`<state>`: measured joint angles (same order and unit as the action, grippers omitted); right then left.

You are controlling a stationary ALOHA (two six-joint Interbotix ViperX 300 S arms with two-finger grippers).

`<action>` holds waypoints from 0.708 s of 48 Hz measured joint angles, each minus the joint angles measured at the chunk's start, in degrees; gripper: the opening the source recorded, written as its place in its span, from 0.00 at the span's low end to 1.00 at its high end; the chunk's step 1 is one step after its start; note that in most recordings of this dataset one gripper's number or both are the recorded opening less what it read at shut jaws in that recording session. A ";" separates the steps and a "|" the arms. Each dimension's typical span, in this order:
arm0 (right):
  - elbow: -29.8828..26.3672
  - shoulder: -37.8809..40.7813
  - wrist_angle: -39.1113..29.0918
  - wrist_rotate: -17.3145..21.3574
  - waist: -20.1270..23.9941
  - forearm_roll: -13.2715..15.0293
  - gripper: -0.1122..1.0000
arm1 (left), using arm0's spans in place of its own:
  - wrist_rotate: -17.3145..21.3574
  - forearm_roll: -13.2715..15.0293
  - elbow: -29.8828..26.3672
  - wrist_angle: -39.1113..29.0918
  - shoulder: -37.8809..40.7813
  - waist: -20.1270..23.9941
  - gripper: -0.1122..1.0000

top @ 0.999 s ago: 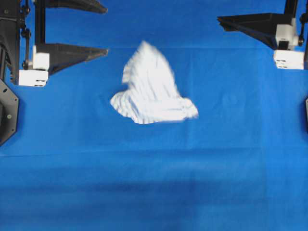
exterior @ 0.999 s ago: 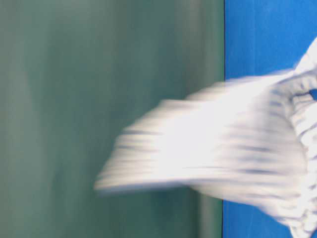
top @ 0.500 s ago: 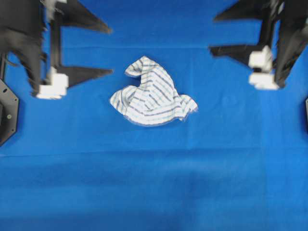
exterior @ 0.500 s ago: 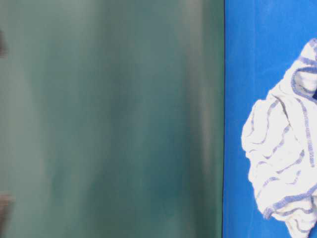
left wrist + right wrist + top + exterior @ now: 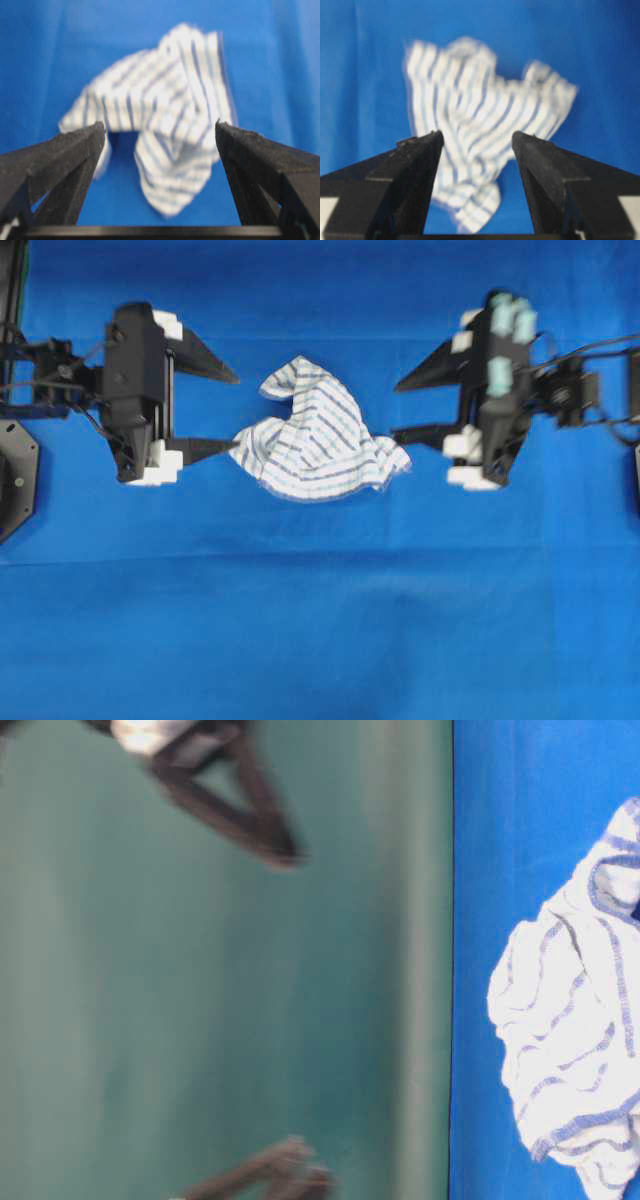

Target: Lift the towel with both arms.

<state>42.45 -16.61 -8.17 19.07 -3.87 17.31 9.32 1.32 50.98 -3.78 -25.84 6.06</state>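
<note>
Both hands have come in from the far corners toward the towel (image 5: 318, 443). The left hand (image 5: 232, 410) now flanks its left edge. The right hand (image 5: 398, 408) flanks its right edge, and the towel has settled from its blurred flutter.

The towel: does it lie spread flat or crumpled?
Crumpled. The towel sits bunched in uneven folds on the blue table cover, its stripes running in several directions.

towel (image 5: 318, 445): thin soft cloth, crumpled | table cover (image 5: 320, 620): matt fabric | jaws: rough matt blk plastic

left gripper (image 5: 236, 411): fingers spread wide, pointing inward | right gripper (image 5: 398, 409): fingers spread wide, pointing inward
</note>
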 measured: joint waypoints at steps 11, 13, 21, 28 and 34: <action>1.32 10.63 5.19 0.35 1.05 -0.09 0.66 | 0.00 0.00 4.13 6.68 7.91 0.00 0.91; 1.23 12.66 5.80 0.35 1.41 -0.09 0.66 | 0.00 0.00 4.39 7.56 9.32 0.00 0.91; -0.09 19.34 7.03 0.35 1.85 -0.62 0.66 | 0.00 0.00 4.66 10.02 16.08 0.00 0.91; -1.76 23.91 7.12 0.35 1.85 -0.70 0.66 | 0.00 0.00 4.66 11.69 21.71 0.00 0.91; -2.72 25.93 7.21 0.35 1.85 -0.70 0.66 | 0.00 0.00 4.66 13.10 24.79 0.00 0.91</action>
<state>39.73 9.32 -0.97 19.42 -2.02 16.61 9.32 1.32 55.63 9.32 -1.05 6.06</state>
